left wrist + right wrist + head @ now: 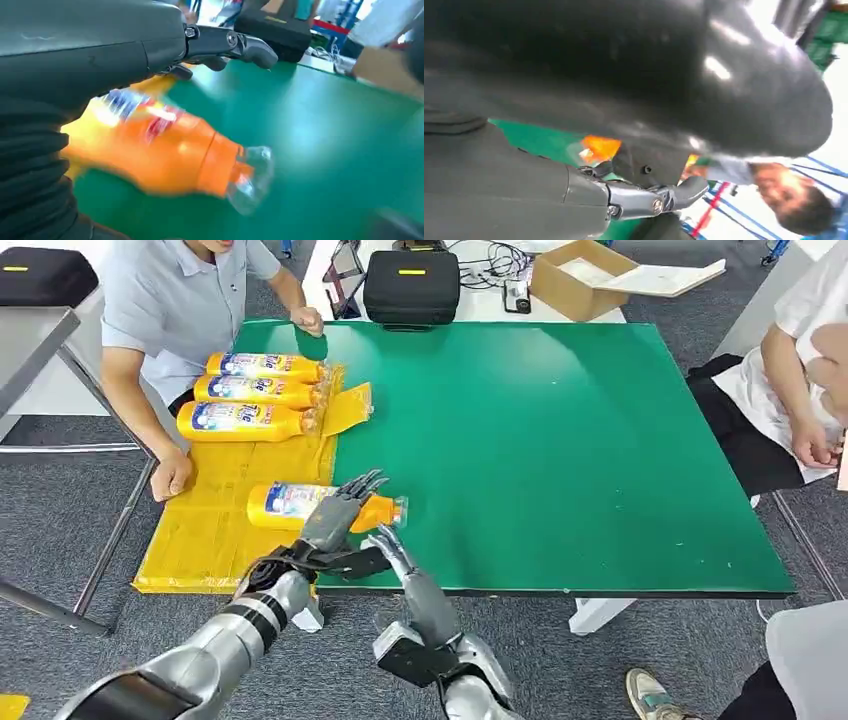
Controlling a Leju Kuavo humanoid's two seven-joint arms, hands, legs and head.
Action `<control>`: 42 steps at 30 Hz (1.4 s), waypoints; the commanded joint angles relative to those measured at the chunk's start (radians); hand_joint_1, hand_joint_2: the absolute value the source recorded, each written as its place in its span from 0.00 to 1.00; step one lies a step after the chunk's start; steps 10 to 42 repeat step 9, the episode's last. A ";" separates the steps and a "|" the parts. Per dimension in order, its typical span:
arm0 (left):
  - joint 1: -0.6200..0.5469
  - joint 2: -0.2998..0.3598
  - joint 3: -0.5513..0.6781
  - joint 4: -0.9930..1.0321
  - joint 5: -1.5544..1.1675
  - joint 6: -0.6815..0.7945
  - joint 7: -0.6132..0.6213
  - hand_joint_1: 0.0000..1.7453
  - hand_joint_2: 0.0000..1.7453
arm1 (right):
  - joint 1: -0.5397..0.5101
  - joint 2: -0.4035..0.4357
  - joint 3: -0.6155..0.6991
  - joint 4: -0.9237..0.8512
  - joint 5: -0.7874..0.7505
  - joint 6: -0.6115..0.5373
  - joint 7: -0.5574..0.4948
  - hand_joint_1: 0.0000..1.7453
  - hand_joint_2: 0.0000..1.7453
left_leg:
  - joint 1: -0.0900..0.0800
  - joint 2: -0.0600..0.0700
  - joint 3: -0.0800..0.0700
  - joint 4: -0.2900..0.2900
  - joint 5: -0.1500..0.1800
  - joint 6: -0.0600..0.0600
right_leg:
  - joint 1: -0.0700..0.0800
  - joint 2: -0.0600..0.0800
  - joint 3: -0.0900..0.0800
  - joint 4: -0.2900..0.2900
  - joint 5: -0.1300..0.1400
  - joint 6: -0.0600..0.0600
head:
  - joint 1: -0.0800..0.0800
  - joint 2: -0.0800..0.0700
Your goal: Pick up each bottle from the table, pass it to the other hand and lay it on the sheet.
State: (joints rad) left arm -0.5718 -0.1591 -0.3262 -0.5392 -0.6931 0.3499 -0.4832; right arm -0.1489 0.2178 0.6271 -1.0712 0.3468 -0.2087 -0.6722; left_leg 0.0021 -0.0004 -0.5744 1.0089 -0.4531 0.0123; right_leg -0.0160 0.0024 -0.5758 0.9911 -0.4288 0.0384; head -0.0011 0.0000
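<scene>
An orange bottle [285, 506] with a clear cap lies on its side at the near right edge of the yellow sheet [205, 535], its cap end over the green table [560, 440]. My left hand [338, 518] hovers just over its neck with fingers stretched out and apart, holding nothing. In the left wrist view the bottle [165, 147] lies under the straight fingers [235, 45]. My right hand [396, 554] is beside it near the table's front edge, fingers extended, empty. The right wrist view shows a bit of the orange bottle [599, 148] past that hand [644, 200].
Three more orange bottles [255, 392] lie side by side at the sheet's far end. A person at the left rests one hand [170, 476] on the sheet and another [308, 320] on the far table edge. Another person sits at the right [800, 390]. A black case [410, 285] and cardboard box [575, 278] stand behind.
</scene>
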 commanded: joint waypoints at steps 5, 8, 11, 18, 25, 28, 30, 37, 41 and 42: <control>0.054 -0.016 0.062 -0.169 0.106 -0.022 -0.034 0.00 1.00 | -0.005 -0.028 0.020 0.060 -0.006 -0.005 0.018 0.00 0.00 | 0.001 -0.003 0.000 0.000 0.000 0.000 | 0.001 -0.003 0.001 -0.001 0.000 -0.001 | 0.000 0.000; 0.054 -0.016 0.062 -0.169 0.106 -0.022 -0.034 0.00 1.00 | -0.005 -0.028 0.020 0.060 -0.006 -0.005 0.018 0.00 0.00 | 0.001 -0.003 0.000 0.000 0.001 0.000 | 0.001 -0.003 0.002 -0.001 0.000 -0.001 | 0.000 0.000; 0.058 -0.022 0.075 -0.178 0.126 -0.011 -0.040 0.00 1.00 | -0.005 -0.028 0.020 0.059 -0.006 -0.007 0.019 0.00 0.00 | 0.002 -0.004 0.000 0.000 0.000 0.000 | 0.002 -0.004 0.003 -0.001 0.000 -0.001 | 0.000 0.000; 0.058 -0.022 0.075 -0.178 0.126 -0.011 -0.040 0.00 1.00 | -0.005 -0.028 0.020 0.059 -0.006 -0.007 0.019 0.00 0.00 | 0.002 -0.004 0.000 0.000 0.000 0.000 | 0.002 -0.004 0.003 -0.001 0.000 -0.001 | 0.000 0.000; 0.058 -0.022 0.075 -0.178 0.126 -0.011 -0.040 0.00 1.00 | -0.005 -0.028 0.020 0.059 -0.006 -0.007 0.019 0.00 0.00 | 0.002 -0.004 0.000 0.000 0.000 0.000 | 0.002 -0.004 0.003 -0.001 0.000 -0.001 | 0.000 0.000; 0.058 -0.022 0.075 -0.178 0.126 -0.011 -0.040 0.00 1.00 | -0.005 -0.028 0.020 0.059 -0.006 -0.007 0.019 0.00 0.00 | 0.002 -0.004 0.000 0.000 0.000 0.000 | 0.002 -0.004 0.003 -0.001 0.000 -0.001 | 0.000 0.000; 0.058 -0.022 0.075 -0.178 0.126 -0.011 -0.040 0.00 1.00 | -0.005 -0.028 0.020 0.059 -0.006 -0.007 0.019 0.00 0.00 | 0.002 -0.004 0.000 0.000 0.000 0.000 | 0.002 -0.004 0.003 -0.001 0.000 -0.001 | 0.000 0.000; 0.058 -0.022 0.075 -0.178 0.126 -0.011 -0.040 0.00 1.00 | -0.005 -0.028 0.020 0.059 -0.006 -0.007 0.019 0.00 0.00 | 0.002 -0.004 0.000 0.000 0.000 0.000 | 0.002 -0.004 0.003 -0.001 0.000 -0.001 | 0.000 0.000; 0.058 -0.022 0.075 -0.178 0.126 -0.011 -0.040 0.00 1.00 | -0.005 -0.028 0.020 0.059 -0.006 -0.007 0.019 0.00 0.00 | 0.002 -0.004 0.000 0.000 0.000 0.000 | 0.002 -0.004 0.003 -0.001 0.000 -0.001 | 0.000 0.000; 0.058 -0.022 0.075 -0.178 0.126 -0.011 -0.040 0.00 1.00 | -0.005 -0.028 0.020 0.059 -0.006 -0.007 0.019 0.00 0.00 | 0.002 -0.004 0.000 0.000 0.000 0.000 | 0.002 -0.004 0.003 -0.001 0.000 -0.001 | 0.000 0.000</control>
